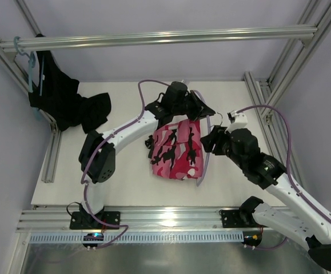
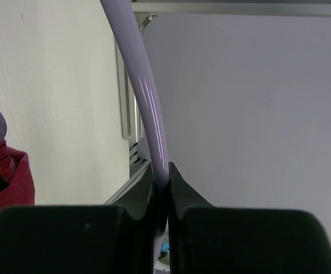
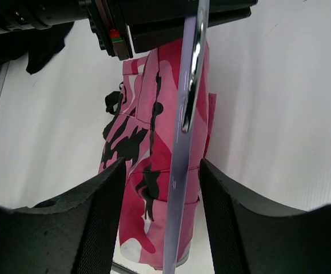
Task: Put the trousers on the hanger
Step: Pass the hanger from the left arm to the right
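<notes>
ok so from my remote seat, where we're at: the left gripper (image 2: pixel 166 174) is pinched down tight on the hanger (image 2: pixel 151 108), with the thin lilac rod squeezed right between the pads. the right gripper (image 3: pixel 160 164) is standing open. the hanger's bar runs through the gap and i can see daylight on both sides, so it's not holding anything.

the trousers (image 1: pixel 176 148) are a folded camo bundle hanging from the held hanger, off the table (image 1: pixel 125 182), about mid-table, just in front of the left gripper and beside the right one. the hanger sits along the bundle's right edge, touching or overlapping it. honestly can't tell from any view exactly how the fabric sits on the bar. from the right wrist cam the bar crosses in front of the cloth, that's all i get.

my read is that the hanger is grabbed and lifted, with the trousers already on it. what's left is for the right gripper to close on the hanger and the left to let go.

direction-wise, the hanger's long axis runs far to near, with the pinched end at the far side and the other end curving round toward the arms' bases. the trousers' long axis lies about the same way, tilted a little.
</notes>
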### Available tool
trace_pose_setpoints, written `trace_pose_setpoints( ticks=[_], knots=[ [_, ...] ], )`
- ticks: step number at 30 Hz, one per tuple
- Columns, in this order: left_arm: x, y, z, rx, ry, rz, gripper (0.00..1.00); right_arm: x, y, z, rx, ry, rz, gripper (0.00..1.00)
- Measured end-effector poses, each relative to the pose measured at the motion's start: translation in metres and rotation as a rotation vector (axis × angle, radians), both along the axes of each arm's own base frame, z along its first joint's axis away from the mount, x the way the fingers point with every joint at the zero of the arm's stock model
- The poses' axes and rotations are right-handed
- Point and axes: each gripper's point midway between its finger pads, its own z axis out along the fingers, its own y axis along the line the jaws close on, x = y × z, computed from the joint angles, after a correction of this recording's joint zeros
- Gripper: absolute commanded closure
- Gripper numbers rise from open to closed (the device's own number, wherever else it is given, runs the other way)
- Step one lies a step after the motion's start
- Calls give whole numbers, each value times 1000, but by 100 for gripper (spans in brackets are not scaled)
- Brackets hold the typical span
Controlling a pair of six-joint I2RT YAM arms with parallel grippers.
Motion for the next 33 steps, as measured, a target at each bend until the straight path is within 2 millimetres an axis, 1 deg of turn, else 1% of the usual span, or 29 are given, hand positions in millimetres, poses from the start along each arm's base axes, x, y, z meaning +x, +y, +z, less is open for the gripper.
trace_pose_setpoints(
  ticks=[2,4,5,8,9,11,12,13,15,17,19,22,24,25,26,28,31,33],
  knots=[
    [1,0,2,-8,3,7,100,-2,0,-4,20,-17,8,43],
    [2,0,2,-11,6,16,100,-3,2,-14,30,-20,14,43],
    [3,0,3,-13,6,18,100,-3,3,-20,35,-16,19,43],
    [4,0,3,-16,6,26,100,-6,7,-45,37,21,27,47],
    [4,-1,4,-19,9,28,100,-7,8,-52,35,34,29,58],
    [6,-1,5,-34,12,38,100,-9,9,-61,43,51,31,78],
    [7,-2,6,-43,13,44,100,-10,9,-62,46,54,30,96],
    [8,-2,7,-53,16,49,100,-10,8,-61,47,57,23,96],
    [8,-4,10,-72,25,50,100,-12,6,-54,50,57,10,96],
    [6,-8,19,-100,33,49,100,-15,-1,-42,41,53,-10,96],
    [2,-15,34,-141,40,34,100,-20,-11,-21,36,37,-32,96],
    [-3,-26,67,-246,39,10,94,-26,-25,17,27,5,-64,96],
    [-7,-32,88,-319,26,-13,89,-27,-33,38,22,-24,-81,96],
    [-8,-34,95,-348,20,-24,87,-28,-36,46,20,-36,-88,96],
    [-9,-37,100,-381,9,-42,83,-28,-39,52,15,-47,-96,96],
    [-10,-42,101,-406,2,-65,80,-29,-45,58,1,-58,-113,96],
    [-3,-44,91,-410,-8,-75,73,-32,-57,56,-51,-37,-145,96],
    [6,-40,83,-379,-24,-65,64,-33,-65,56,-88,-25,-173,96]
  ],
)
